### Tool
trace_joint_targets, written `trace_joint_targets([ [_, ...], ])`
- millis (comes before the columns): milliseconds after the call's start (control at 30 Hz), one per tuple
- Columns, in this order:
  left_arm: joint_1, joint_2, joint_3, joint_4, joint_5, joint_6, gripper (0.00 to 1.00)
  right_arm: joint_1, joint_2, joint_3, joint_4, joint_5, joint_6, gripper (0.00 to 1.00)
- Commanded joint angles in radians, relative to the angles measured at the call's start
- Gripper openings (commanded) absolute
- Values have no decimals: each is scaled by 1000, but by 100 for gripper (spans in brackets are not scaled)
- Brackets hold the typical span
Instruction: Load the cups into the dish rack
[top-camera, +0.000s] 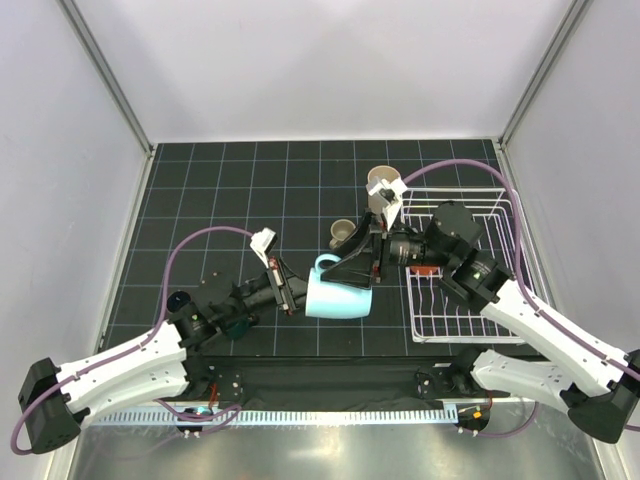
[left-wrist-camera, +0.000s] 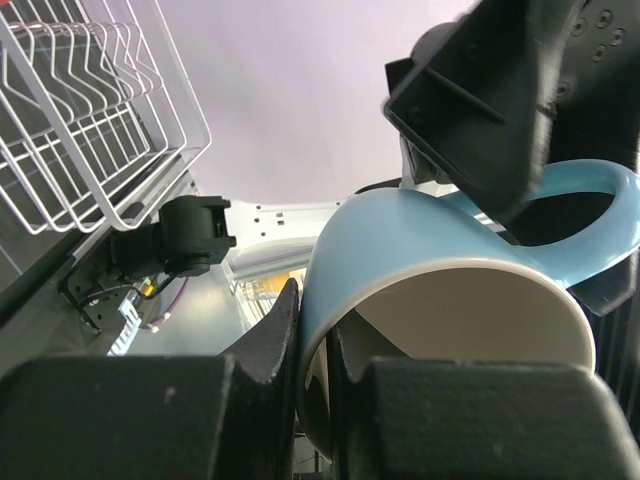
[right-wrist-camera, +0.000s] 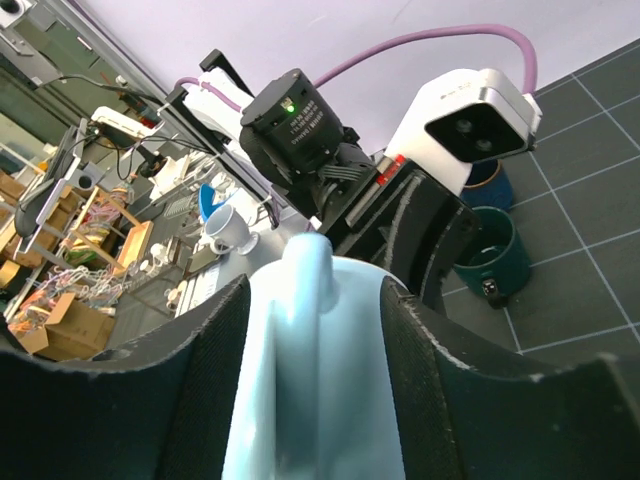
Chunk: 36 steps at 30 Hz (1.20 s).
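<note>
Firstly, dish rack (top-camera: 465, 338): stood on my right side, white wire with upright prongs.
Light blue mug (top-camera: 335, 295): lay tipped on its side between my two arms, just left of the rack, mouth toward my left arm.
Left gripper (top-camera: 300, 297): fingers clamped on the mug's rim wall, one inside, one outside.
Right gripper (top-camera: 356, 272): fingers straddled the mug at its handle; whether they pressed it I could not tell.
Handover, done well: I judged my right should bite firmly before my left let go, then turn the mug mouth-down over the prongs.

Left pincer (left-wrist-camera: 312, 345) clamps light blue mug (left-wrist-camera: 430, 240) (by its rim).
</note>
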Motion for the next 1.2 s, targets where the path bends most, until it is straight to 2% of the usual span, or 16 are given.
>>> trace_joint_targets([
  [0,2,-20,2,154,-22,-31,0,33,5,1,100,59,10,52],
  [67,2,-19,-6,165,-26,-33,0,48,10,-5,109,81,13,48],
  [200,2,-29,-20,180,-38,-44,0,65,17,-16,117,90,16,33],
  [467,2,-49,-23,202,-58,-47,1,76,5,-50,121,133,17,31],
  [533,2,-46,-23,208,-56,-48,0,77,9,-47,120,150,23,18],
  [567,2,-42,-23,211,-56,-48,0,80,11,-42,112,156,23,5],
  [700,2,-42,-18,216,-46,-35,0,80,28,-12,39,185,31,4],
  [800,2,-63,-15,175,-56,-7,2,83,3,-21,-24,281,13,4],
  [900,2,-103,-10,50,-94,25,32,82,-4,8,-143,357,-12,4],
  [933,2,-117,-10,18,-105,45,47,82,-4,18,-173,372,-20,4],
  [1000,2,-141,-7,-95,-134,68,56,82,-4,56,-272,438,-33,4],
  [1033,2,-175,-7,-137,-177,81,64,80,-3,71,-306,491,-41,4],
  [1067,2,-192,-9,-227,-197,85,68,79,0,102,-339,515,-49,4],
  [1167,2,-276,-10,-359,-298,104,78,74,28,149,-446,583,-61,4],
])
